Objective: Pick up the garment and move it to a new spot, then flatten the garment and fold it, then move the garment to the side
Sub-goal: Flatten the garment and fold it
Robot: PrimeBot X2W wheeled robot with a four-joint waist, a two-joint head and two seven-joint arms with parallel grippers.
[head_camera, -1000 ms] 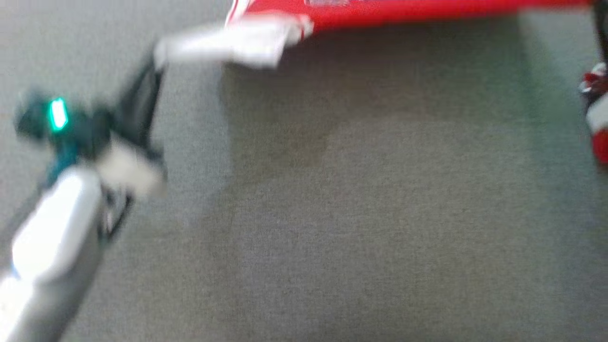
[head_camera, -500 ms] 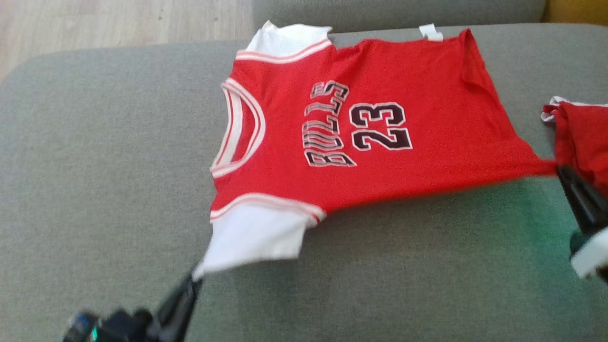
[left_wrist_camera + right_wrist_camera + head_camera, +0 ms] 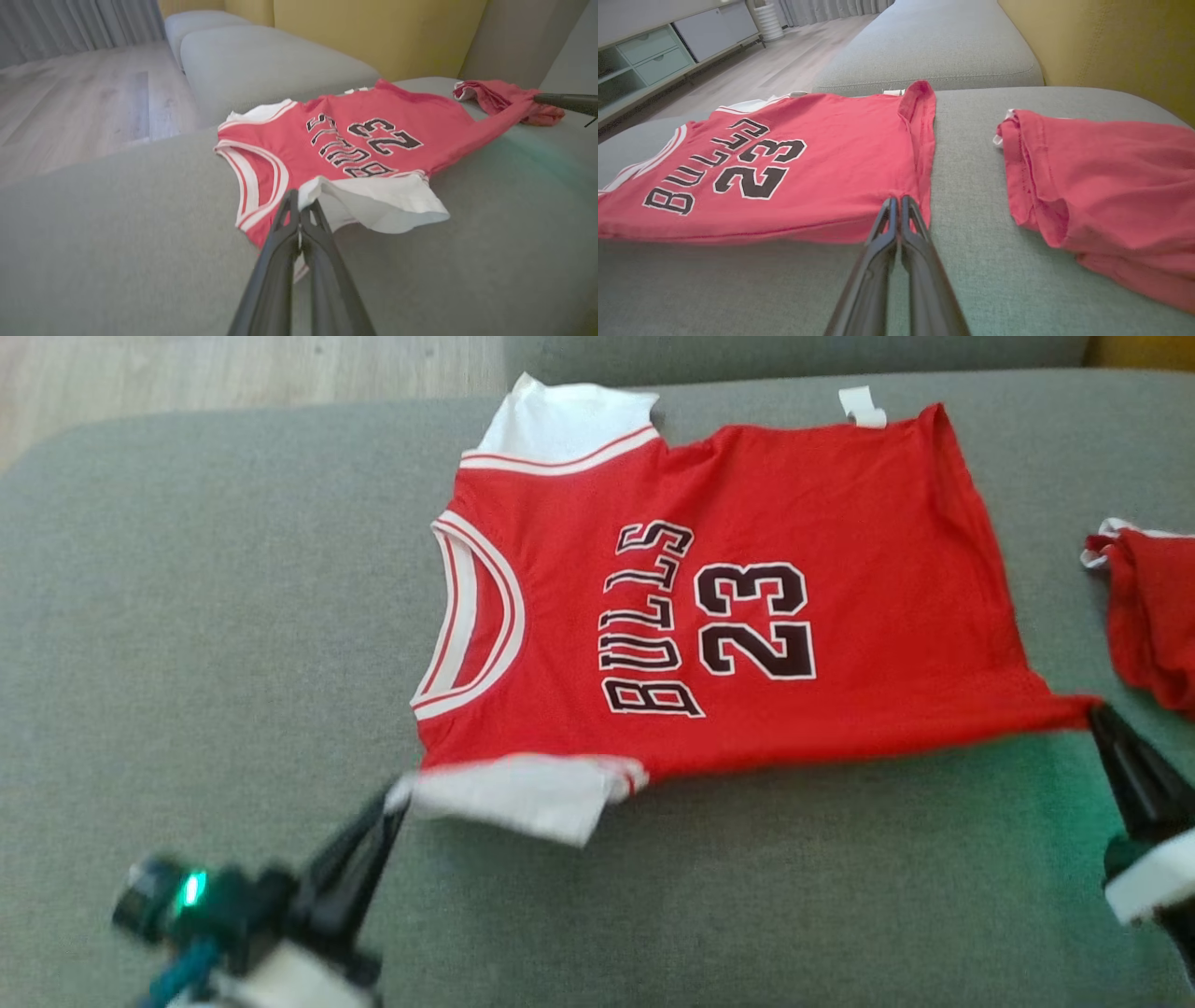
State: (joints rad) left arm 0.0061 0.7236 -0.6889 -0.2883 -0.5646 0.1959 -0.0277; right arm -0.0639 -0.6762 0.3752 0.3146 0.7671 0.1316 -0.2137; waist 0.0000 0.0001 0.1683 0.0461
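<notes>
Garment [image 3: 747, 616] stretched between left pincer [image 3: 397, 800] and right pincer [image 3: 1094, 714], both clamped.

Head camera looks down; both low wrist cameras share the jersey [image 3: 878, 644].

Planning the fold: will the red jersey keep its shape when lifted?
Likely floppy: the red jersey lets its white sleeve sag beyond the left gripper. Probably light: the right gripper holds its hem corner up by a fingertip pinch.
</notes>
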